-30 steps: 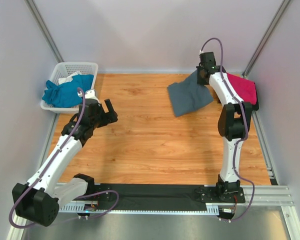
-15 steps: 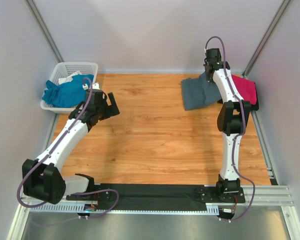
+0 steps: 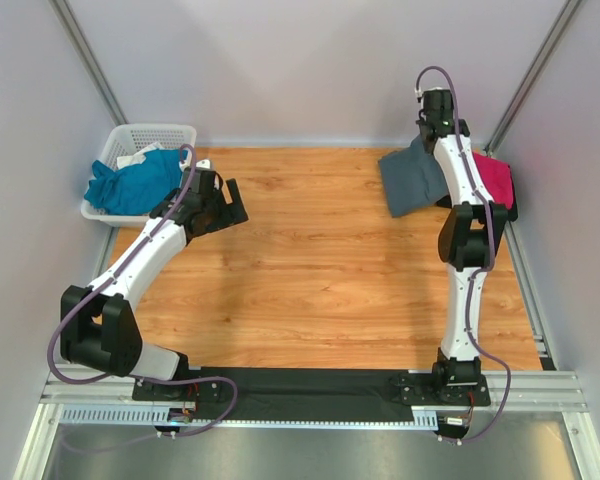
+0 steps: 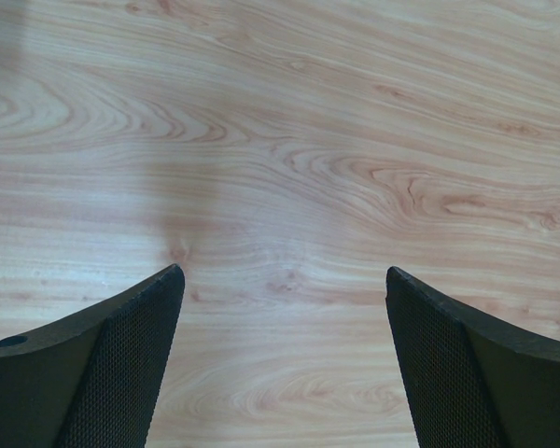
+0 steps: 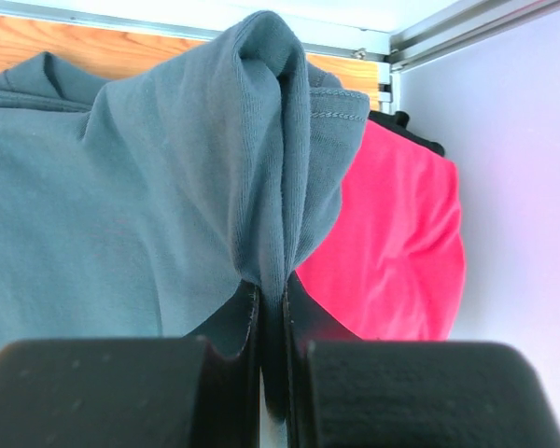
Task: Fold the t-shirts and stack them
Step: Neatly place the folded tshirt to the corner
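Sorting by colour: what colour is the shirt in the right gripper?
The t-shirt is slate grey; clearest in the right wrist view.

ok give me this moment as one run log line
left gripper: open, over table | right gripper: shut on grey tee, beside pink tee | teal tee: in basket

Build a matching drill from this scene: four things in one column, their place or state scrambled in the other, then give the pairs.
Things:
1. grey t-shirt
2. pink t-shirt
3. teal t-shirt
4. left gripper

Place or state:
A. in the white lattice basket
B. open above the bare table
C. pinched in the shut right gripper
D. lying at the table's far right edge

Pairs: 1-C, 2-D, 3-A, 4-B
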You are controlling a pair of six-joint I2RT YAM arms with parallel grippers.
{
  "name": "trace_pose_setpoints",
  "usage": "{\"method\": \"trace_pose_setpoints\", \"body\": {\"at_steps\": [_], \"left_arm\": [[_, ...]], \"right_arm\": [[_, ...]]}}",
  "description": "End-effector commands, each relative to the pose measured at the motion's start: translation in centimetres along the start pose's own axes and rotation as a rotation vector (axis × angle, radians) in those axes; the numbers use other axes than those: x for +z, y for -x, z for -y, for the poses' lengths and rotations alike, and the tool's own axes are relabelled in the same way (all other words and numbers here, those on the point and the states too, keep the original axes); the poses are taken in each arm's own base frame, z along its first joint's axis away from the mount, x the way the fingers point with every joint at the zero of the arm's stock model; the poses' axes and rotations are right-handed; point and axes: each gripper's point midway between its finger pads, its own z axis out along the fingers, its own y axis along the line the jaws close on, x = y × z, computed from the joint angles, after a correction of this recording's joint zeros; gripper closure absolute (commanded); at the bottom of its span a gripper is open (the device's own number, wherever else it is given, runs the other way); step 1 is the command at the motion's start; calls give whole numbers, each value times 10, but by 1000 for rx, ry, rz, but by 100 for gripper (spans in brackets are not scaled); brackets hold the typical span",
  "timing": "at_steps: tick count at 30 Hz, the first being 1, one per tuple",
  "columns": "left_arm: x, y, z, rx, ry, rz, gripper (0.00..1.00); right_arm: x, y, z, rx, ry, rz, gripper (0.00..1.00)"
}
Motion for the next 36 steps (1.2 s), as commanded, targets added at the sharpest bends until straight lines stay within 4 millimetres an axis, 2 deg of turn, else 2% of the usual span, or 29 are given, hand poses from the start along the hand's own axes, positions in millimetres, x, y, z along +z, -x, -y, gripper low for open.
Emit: {"method": "trace_pose_setpoints", "body": {"at_steps": [1,8,14,17,20,24,30,36], "left_arm": [[-6,17,13,-9,-55,41,6],[-6,16,12,9,-58,54,6],[-4,12,13,-12,-80,55,6],[-4,6,16,-22,-100,40,6],[-4,5,15,-17,-101,37,6],[-4,6,16,-19,-103,40,6],[-3,1,14,-26,-100,34,6],[-2,-4,11,-34,-96,24,6]], "right_arm": [[-51,58,50,60,-80,184,100],[-65,73,60,60,-93,232,100],[-82,82,56,76,-56,265,100],[-85,86,68,60,-108,275,100],[-84,86,69,44,-118,272,100],[-88,88,64,37,-92,280,100],[-103,97,60,32,-12,325,100],[-113,104,70,44,3,358,100]]}}
